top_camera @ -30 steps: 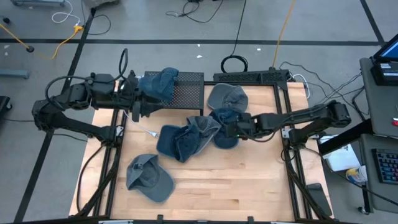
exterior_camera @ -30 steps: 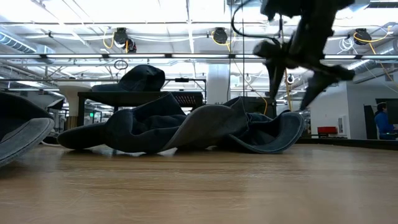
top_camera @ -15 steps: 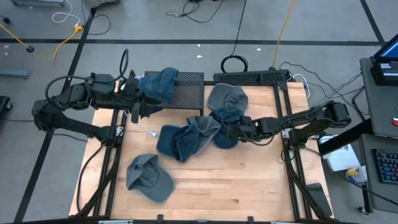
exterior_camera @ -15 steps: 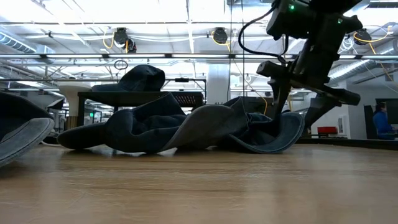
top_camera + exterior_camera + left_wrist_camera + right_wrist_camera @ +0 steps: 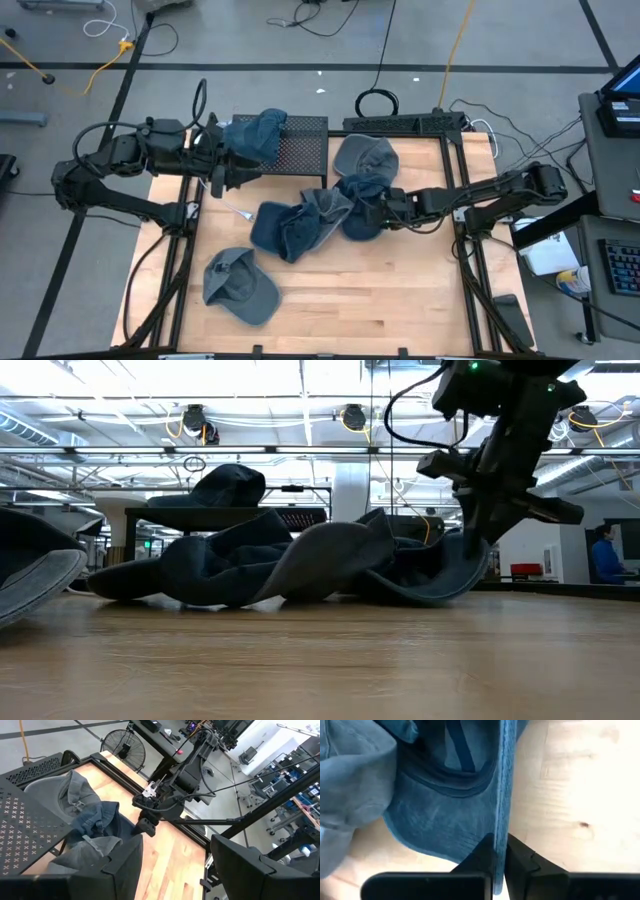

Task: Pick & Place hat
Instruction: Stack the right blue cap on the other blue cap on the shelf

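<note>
A dark blue denim hat (image 5: pixel 358 203) lies at the right end of a heap of hats (image 5: pixel 298 222) in the middle of the wooden table. My right gripper (image 5: pixel 372 211) reaches in from the table's right and is shut on this hat's brim (image 5: pixel 445 820). My left gripper (image 5: pixel 228 158) stands open at the far left, next to a black perforated platform (image 5: pixel 305 150). Another blue hat (image 5: pixel 256 135) rests on that platform. Nothing is between the left fingers (image 5: pixel 120 865). My right gripper pinches the blue hat's brim at its outer edge (image 5: pixel 499 827) between its two fingers (image 5: pixel 520 857). The fingers come slanting down from the table's right. The brim stands on edge between them, and the hat's underside (image 5: pixel 440 590) still rests on the table against the heap.
A grey hat (image 5: pixel 365 155) lies at the far side behind the heap. Another grey hat (image 5: pixel 240 285) sits near the front left. Bare wood (image 5: pixel 400 290) stretches along the near right. Black frame rails (image 5: pixel 470 270) run along both table sides.
My right gripper has come down onto the heap's right end and shut on the blue hat's brim. The heap's right end has shifted a little as the brim was taken.
</note>
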